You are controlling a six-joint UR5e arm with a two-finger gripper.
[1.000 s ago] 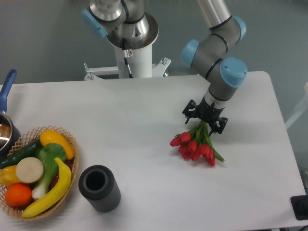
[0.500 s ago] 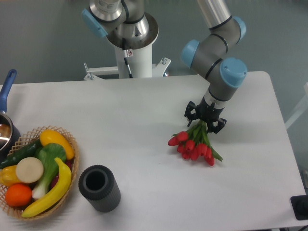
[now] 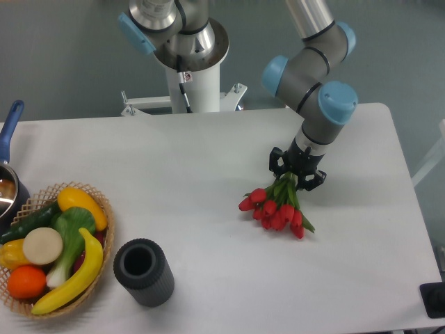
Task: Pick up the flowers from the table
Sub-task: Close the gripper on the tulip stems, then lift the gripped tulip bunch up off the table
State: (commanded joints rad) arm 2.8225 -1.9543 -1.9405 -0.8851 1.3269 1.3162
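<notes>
Cylinder: stood nearest, at about seven o'clock on the table; dark, ribbed, rubbery-looking outside, hollow, open mouth up.
Basket: sat at nine o'clock by the left edge; woven, tan, shallow and round; held glossy, plastic-looking produce, among it a curved yellow banana, an orange, a leafy green with a white stalk.
Flowers: lay right of centre, toward three o'clock; red buds smooth and oval, fanned toward the near side, thin green stems gathered and running up into the gripper; buds looked low, touching or just above the white top, hard to tell which.
Gripper: black, two-fingered, pointed down, closed around the bundled stems just above the buds.
Step in hand: judged as the lift, with the hold already made.
Doing it well: best raised straight up and slowly, held firmly; thin stems likely to slip or swing under the heavier heads, so no sideways jerk until the buds hung free.
Table: white, matte, flat, rounded corners.
Pan: at ten o'clock, cut by the frame; blue handle, metal rim.
Arm base: at twelve o'clock, beyond the far edge; white column, grey joints, blue caps.
</notes>
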